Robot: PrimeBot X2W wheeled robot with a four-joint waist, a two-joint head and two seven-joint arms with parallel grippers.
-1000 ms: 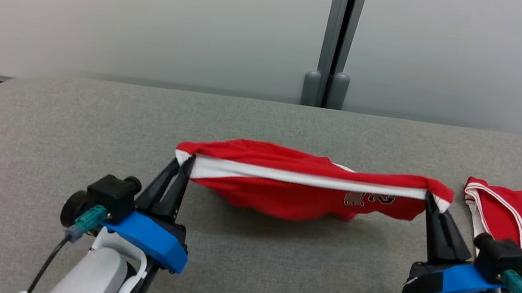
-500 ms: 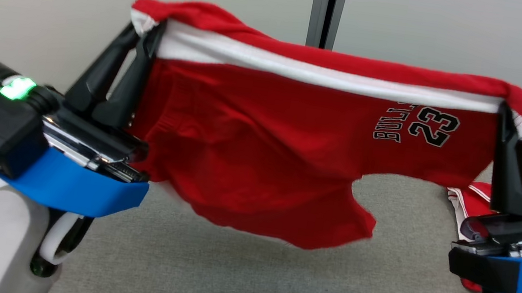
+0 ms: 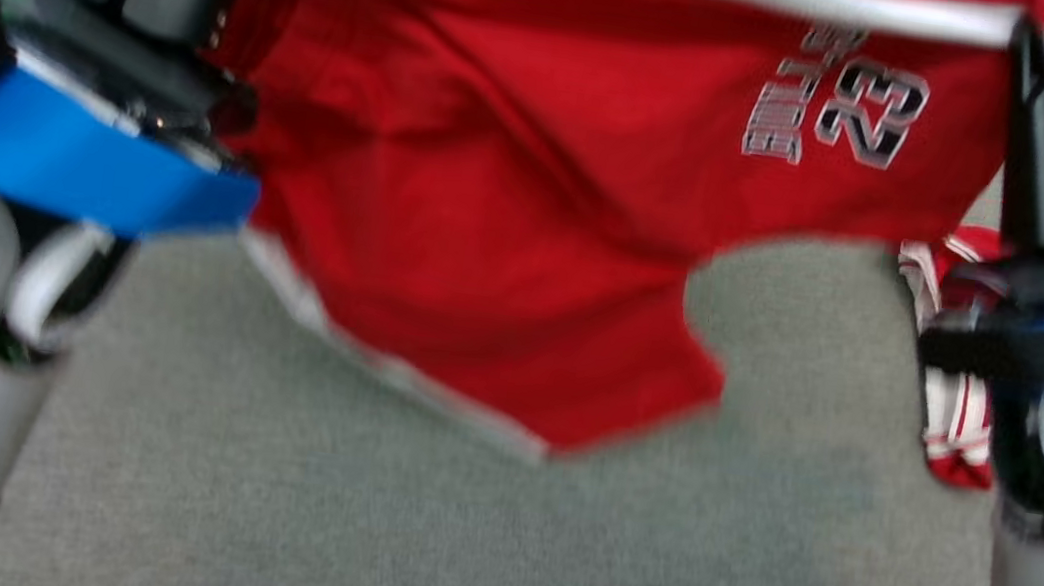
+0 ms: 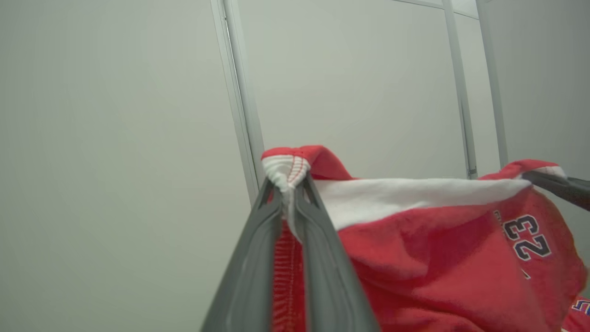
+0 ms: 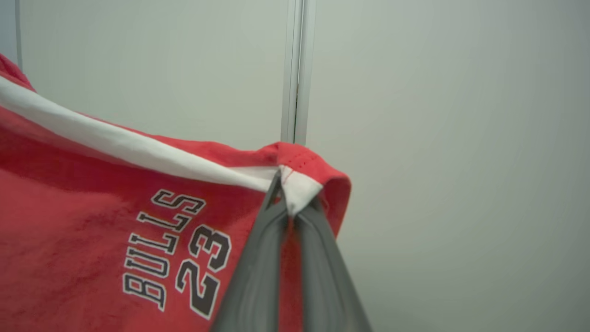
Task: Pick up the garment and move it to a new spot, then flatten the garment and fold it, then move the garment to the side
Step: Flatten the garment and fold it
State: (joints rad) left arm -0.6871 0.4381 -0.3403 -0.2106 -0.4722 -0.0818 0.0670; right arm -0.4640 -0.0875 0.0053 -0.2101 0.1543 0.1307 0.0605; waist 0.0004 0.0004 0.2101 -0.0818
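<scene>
Red garment (image 3: 510, 231) hanging above the grey tabletop (image 3: 448, 546), left claw (image 4: 288, 184) clenched on its left waistband corner, right claw (image 5: 285, 196) clenched on its right corner

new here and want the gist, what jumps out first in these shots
The red shorts printed BULLS 23 hang stretched by their white band between the left claw and right claw, above the grey table. Another red garment lies on the table at the head view's right.

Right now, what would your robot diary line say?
left pincer: shut on shorts | right pincer: shut on shorts | shorts: held up, hanging over table | other garment: on table
</scene>
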